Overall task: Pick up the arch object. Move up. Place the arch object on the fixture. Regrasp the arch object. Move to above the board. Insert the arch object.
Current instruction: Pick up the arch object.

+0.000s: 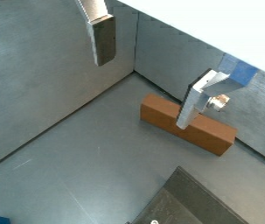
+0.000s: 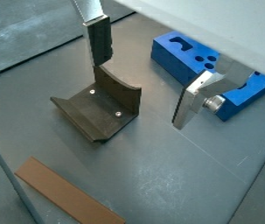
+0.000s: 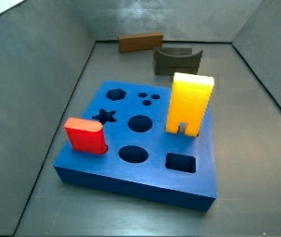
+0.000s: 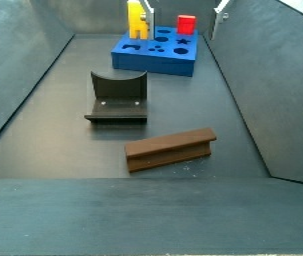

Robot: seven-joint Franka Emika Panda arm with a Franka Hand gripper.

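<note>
The arch object (image 4: 170, 149) is a brown block lying on the grey floor near a wall, and nothing touches it. It also shows in both wrist views (image 1: 187, 124) (image 2: 65, 197) and far back in a side view (image 3: 140, 42). The fixture (image 2: 100, 109), dark with a hollowed top, stands bare between the arch object and the blue board (image 3: 136, 139). My gripper (image 2: 146, 74) hangs high over the floor, open, with nothing between its silver fingers (image 1: 103, 39). The arch object lies below, beside one finger (image 1: 198, 101).
A tall yellow block (image 3: 190, 104) and a red block (image 3: 85, 136) stand in the board's holes. Grey walls (image 4: 27, 80) enclose the floor on all sides. The board (image 2: 205, 66) and the fixture (image 4: 116, 97) stand in line along the floor.
</note>
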